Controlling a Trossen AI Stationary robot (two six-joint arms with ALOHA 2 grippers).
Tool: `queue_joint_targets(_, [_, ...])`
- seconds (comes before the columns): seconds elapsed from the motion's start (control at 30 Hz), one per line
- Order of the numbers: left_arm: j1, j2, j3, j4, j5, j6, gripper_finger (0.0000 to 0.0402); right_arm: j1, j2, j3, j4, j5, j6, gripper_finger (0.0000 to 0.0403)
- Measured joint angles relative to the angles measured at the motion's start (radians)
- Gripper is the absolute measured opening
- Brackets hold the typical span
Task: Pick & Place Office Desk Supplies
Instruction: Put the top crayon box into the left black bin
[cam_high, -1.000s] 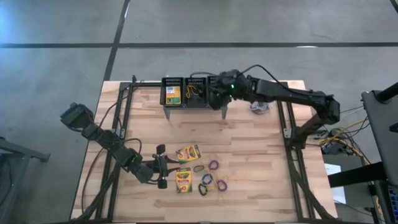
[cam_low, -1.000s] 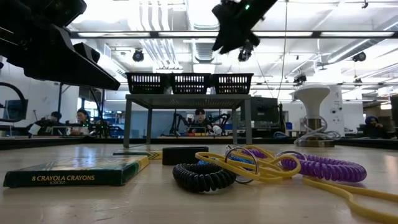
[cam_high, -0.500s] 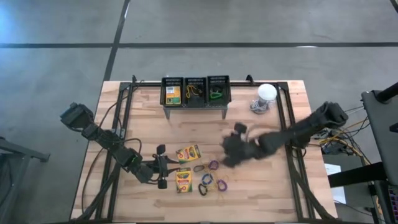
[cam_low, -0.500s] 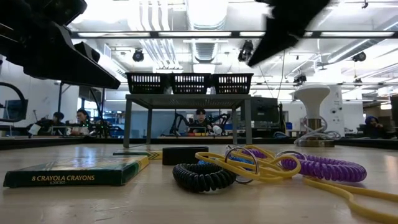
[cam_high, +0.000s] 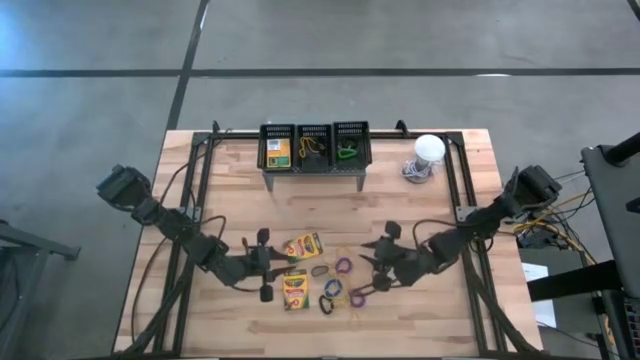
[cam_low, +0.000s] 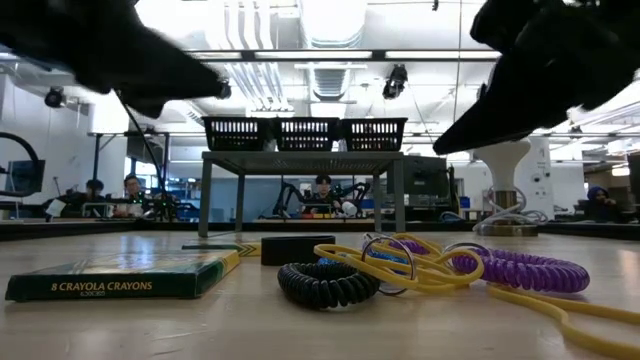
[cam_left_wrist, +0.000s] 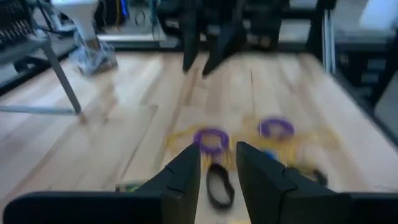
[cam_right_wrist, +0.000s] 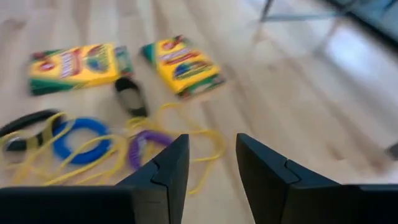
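The right gripper (cam_high: 368, 275) hangs low over the wood table (cam_high: 420, 215), at about 3 o'clock from the heap of loops, its fingers narrowly parted with nothing between them. The left gripper (cam_high: 268, 268) sits at 9 o'clock of the two crayon boxes, fingers likewise parted a little and empty.

One crayon box (cam_high: 302, 246) lies angled just above the other crayon box (cam_high: 294, 290). To their right lie a purple loop (cam_high: 343, 266), a blue loop (cam_high: 332, 288), a dark loop (cam_high: 320, 271) and tangled yellow rubber bands (cam_right_wrist: 180, 134). At 12 o'clock, the three baskets (cam_high: 314, 147) on the grey stand already hold a crayon box, yellow bands and something green.

The risk I judge greatest: the loops and bands overlap, so a pinch on one could drag its neighbours along or snag a band. The narrow gap may also miss a flat loop. The two grippers work close together, so a reach across the pile could bring them into contact.
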Motion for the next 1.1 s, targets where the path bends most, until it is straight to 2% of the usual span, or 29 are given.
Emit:
queue_joint_targets(0.1, [0.030,0.000,0.020,-0.010,0.004,0.011,0.0107,-0.010,0.000,-0.048,0.093,0.081,-0.030,0.0123])
queue_joint_targets(0.17, [0.052,0.000,0.058,-0.093,0.034,0.032,0.0107,-0.016,0.000,-0.068,0.124,0.117,-0.031,0.0121])
queue_joint_targets(0.43, [0.074,0.000,0.386,-0.821,0.064,-0.032,0.0107,-0.020,0.000,-0.081,0.133,0.119,-0.008,0.0121])
queue_joint_targets(0.57, [0.074,0.000,0.491,-1.033,0.064,-0.146,0.0107,-0.021,0.001,-0.084,0.132,0.120,-0.009,0.0121])
queue_joint_targets(0.73, [0.063,-0.001,0.542,-1.214,0.066,-0.339,0.0107,-0.026,0.023,-0.085,0.175,0.139,-0.074,0.0121])
queue_joint_targets(0.9, [0.052,-0.010,0.534,-1.334,0.067,-0.537,0.0107,-0.047,0.034,-0.082,0.248,0.146,-0.254,0.0121])
queue_joint_targets(1.0, [0.039,-0.008,0.504,-1.334,0.018,-0.632,0.0107,-0.062,0.034,-0.082,0.278,0.146,-0.311,0.0121])
queue_joint_targets(1.1, [0.025,-0.008,0.440,-1.253,-0.079,-0.662,0.0107,-0.079,0.034,-0.081,0.283,0.141,-0.337,0.0121])
